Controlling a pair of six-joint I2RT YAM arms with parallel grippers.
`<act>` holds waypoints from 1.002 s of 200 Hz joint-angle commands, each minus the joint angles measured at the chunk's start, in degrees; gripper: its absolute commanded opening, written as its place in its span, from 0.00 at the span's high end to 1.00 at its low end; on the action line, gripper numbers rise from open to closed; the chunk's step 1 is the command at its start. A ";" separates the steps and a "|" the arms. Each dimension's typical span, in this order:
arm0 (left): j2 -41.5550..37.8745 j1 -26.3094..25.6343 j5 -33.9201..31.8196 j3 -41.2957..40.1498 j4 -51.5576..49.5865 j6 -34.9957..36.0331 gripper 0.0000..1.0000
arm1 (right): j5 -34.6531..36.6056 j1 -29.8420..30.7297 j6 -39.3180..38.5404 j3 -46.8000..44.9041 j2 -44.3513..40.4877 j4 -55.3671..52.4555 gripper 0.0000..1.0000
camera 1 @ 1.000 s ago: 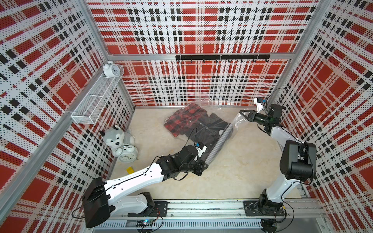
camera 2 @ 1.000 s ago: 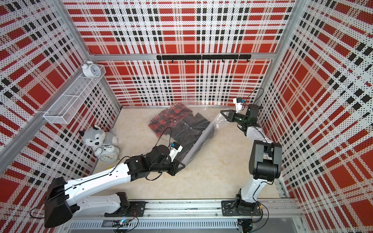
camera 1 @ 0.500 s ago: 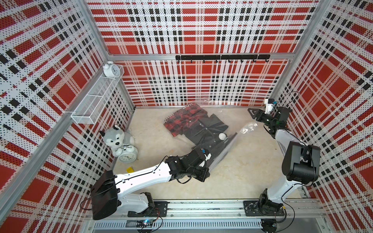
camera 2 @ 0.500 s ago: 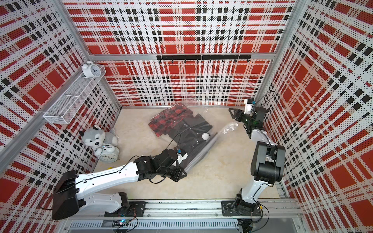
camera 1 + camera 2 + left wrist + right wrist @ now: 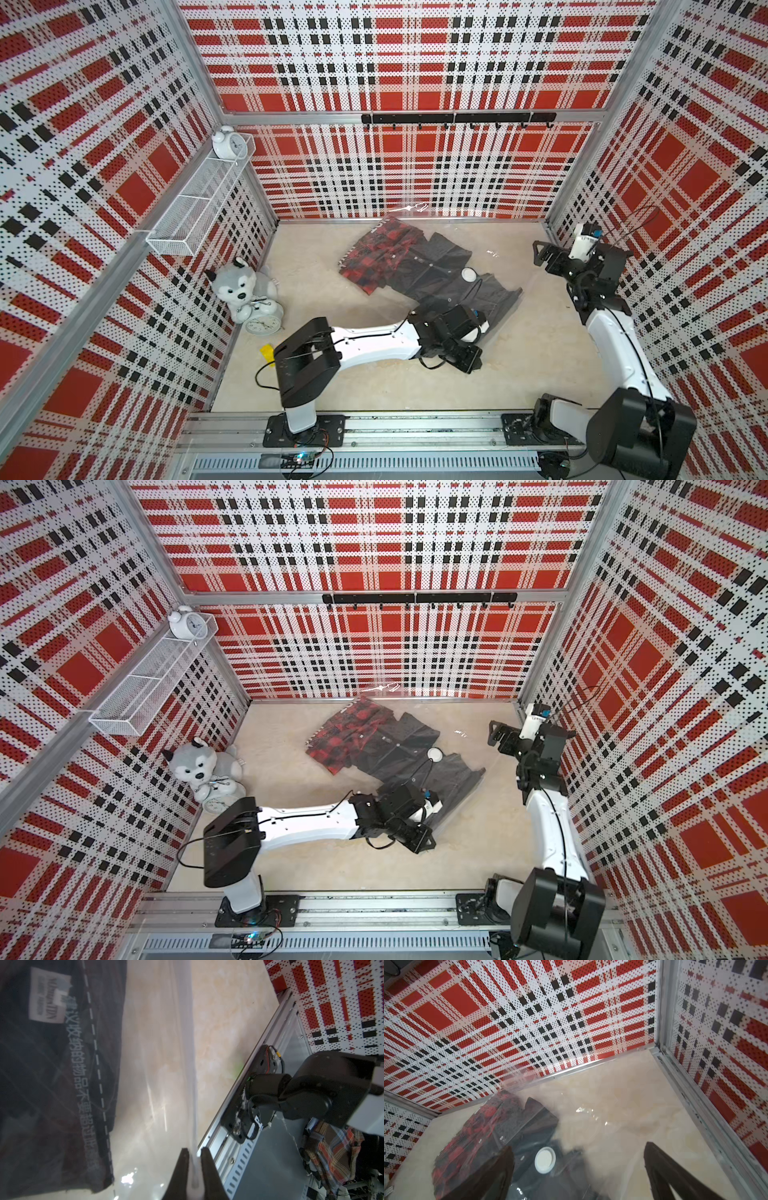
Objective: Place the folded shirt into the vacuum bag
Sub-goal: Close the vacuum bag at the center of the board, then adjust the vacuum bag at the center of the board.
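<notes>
**Left gripper (image 5: 194, 1149) clamps the bag's mouth while the right gripper (image 5: 540, 255) hangs wide and empty**

Standing at the rail, the biggest thing I see on the floor is the vacuum bag (image 5: 486, 259). It lies flat from the middle out toward 12 o'clock, and its film glints near the back wall. As far as I can judge through the plastic, two shirts are inside it. The dark grey shirt (image 5: 436, 278) fills the 5 o'clock end near the mouth, and the red-and-black plaid shirt (image 5: 378, 257) sits at the 11 o'clock end. The white valve cap (image 5: 469, 275) rests over the dark one.

The mouth is what worries me. The dark shirt's hem lies close to the open edge, and the floor looks smooth. A hard tug there could drag the whole bag, or let the shirt creep back out. The seal strip (image 5: 190, 1084) is thin and slick, so it could also slip from between the jaws.

The left gripper sits low at 6 o'clock of the bag. Its jaws are almost together, pinched on that whitish strip, which in the wrist view runs straight into the gap. The right gripper is up at 3 o'clock beside the side wall. Its jaws are spread as far as they go, with nothing between them and nothing touching them.
</notes>
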 commanded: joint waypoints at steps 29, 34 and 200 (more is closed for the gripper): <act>13.66 0.80 4.95 13.04 17.02 -6.24 1.00 | 4.76 -0.06 1.83 -4.81 -5.52 -3.99 0.00; 14.71 0.79 5.12 14.25 18.71 -7.29 1.00 | 5.51 -0.03 1.99 -4.71 -5.79 -4.55 0.00; -5.64 25.20 -1.59 6.00 15.93 1.49 0.06 | -0.72 6.28 6.38 -5.93 -2.48 -5.57 0.00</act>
